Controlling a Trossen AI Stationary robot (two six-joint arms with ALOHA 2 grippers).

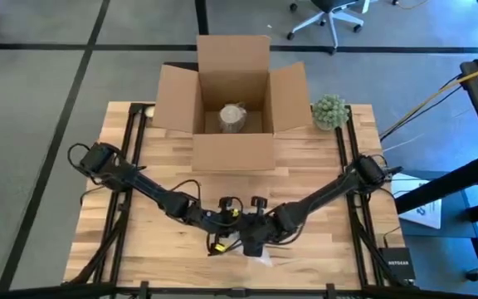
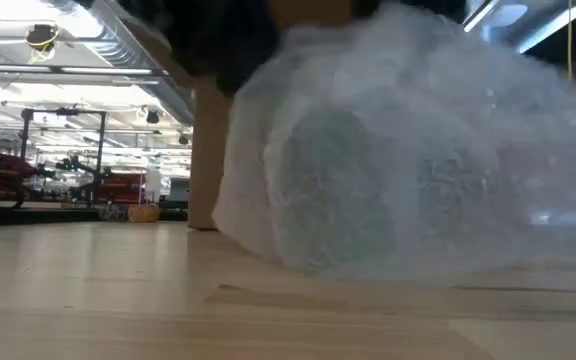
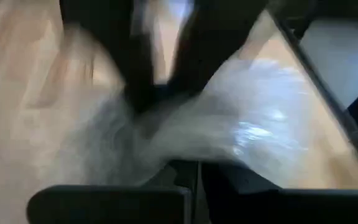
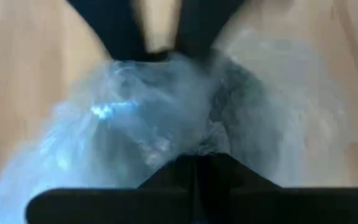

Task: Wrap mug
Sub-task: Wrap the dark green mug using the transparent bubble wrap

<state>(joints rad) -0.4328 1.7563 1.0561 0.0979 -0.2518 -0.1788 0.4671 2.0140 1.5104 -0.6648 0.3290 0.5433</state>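
High view shows both arms reaching in from the table's side edges and meeting at lower centre of the frame, the left gripper [image 1: 222, 223] and right gripper [image 1: 256, 228] almost touching over a scrap of clear wrap [image 1: 265, 259] on the wooden table [image 1: 322, 166]. Each wrist view shows that arm's own fingers drawn together and pinching a gathered fold of the bubble wrap [image 4: 166, 124], so both appear clamped on the sheet. The mug [image 2: 338, 190] is only a dim rounded mass inside the cloudy bundle in the low view, at centre and right of frame, resting on the boards. I judge the step to be closing the wrap around the mug; next the folds likely need tucking or pulling taut without the bundle rolling. The wrap is soft, crinkled and translucent, with glossy highlights. An open cardboard box [image 1: 232, 154] sits at upper centre with a pale wrapped item [image 1: 233, 118] inside, and a green plant [image 1: 330, 110] stands by its right flap.
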